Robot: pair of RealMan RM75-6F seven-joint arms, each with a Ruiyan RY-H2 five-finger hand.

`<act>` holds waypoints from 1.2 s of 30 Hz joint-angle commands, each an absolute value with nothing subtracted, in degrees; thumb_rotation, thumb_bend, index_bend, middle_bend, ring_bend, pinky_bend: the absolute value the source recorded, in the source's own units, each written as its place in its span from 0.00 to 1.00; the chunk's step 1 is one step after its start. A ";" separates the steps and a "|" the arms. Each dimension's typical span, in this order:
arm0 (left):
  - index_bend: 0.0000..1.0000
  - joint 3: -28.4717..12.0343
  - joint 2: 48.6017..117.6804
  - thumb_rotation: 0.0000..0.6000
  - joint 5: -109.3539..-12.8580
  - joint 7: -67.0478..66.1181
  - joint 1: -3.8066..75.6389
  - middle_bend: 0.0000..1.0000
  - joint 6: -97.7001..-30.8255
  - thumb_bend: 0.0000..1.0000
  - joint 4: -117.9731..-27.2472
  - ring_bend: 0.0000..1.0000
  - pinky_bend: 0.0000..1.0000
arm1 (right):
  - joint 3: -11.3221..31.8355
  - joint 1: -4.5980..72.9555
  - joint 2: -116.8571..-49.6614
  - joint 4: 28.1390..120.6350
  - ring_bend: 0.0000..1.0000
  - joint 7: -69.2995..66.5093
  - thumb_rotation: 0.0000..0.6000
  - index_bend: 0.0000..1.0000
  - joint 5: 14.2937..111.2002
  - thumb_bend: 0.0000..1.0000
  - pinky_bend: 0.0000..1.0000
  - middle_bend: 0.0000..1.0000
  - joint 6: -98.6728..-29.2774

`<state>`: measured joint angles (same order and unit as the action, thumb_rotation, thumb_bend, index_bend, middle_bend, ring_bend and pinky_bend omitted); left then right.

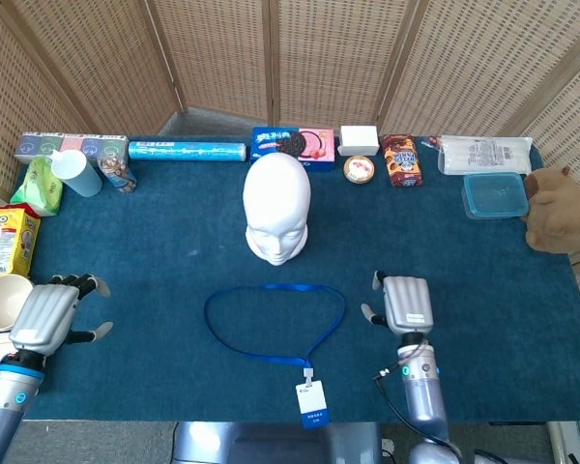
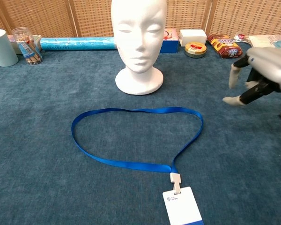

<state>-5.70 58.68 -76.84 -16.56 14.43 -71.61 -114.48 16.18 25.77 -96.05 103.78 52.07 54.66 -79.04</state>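
Both hands hang empty, fingers loosely spread; the right hand (image 1: 406,304) should drop onto the lanyard (image 1: 275,324) strap just left of it, pinching flat against the surface (image 1: 174,261); left hand (image 1: 46,314) waits well apart.

Right hand (image 1: 406,304): bare tabletop (image 1: 464,261) all round; lanyard (image 1: 271,324) loop just to its left, foam head (image 1: 276,208) beyond. Left hand (image 1: 46,314): white bowl (image 1: 2,300) just outboard, open cloth toward lanyard.
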 commanded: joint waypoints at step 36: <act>0.44 -4.28 59.32 0.95 -73.61 -15.19 15.80 0.43 -70.92 0.19 -112.51 0.42 0.35 | 19.66 37.84 -110.19 82.72 1.00 55.45 0.86 0.50 41.59 0.30 1.00 0.98 -76.02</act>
